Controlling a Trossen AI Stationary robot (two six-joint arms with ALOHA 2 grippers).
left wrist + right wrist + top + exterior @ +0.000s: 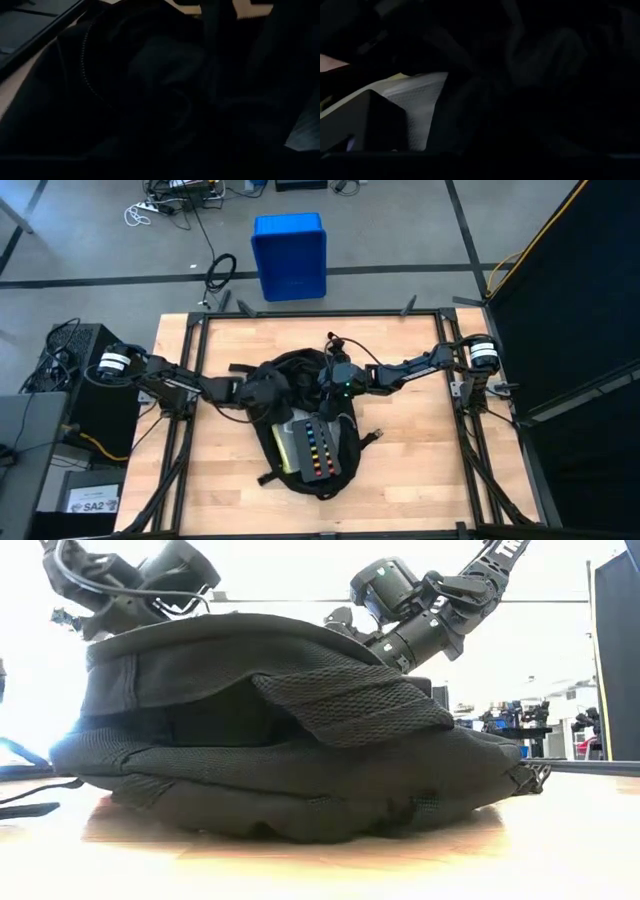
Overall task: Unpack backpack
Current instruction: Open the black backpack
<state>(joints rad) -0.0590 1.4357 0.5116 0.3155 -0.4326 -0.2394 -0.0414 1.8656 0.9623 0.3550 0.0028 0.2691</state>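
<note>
While lying flat mid-table (420,480), black backpack (345,442) reads soft, floppy, prob. fairly light; fabric will sag & bunch, not lift as one piece. Main opening gaping, showing a dark grey box w/ rows of coloured dots (318,448) inside, plus a paler flat item beside it. Best holds by judgement: zip edge or opening rim, not slack mesh panel. Left gripper (262,392) and right gripper (337,376) both down on pack's top end by the opening; finger state — can't tell for either. Blue bin (289,255) well apart, on floor.
</note>
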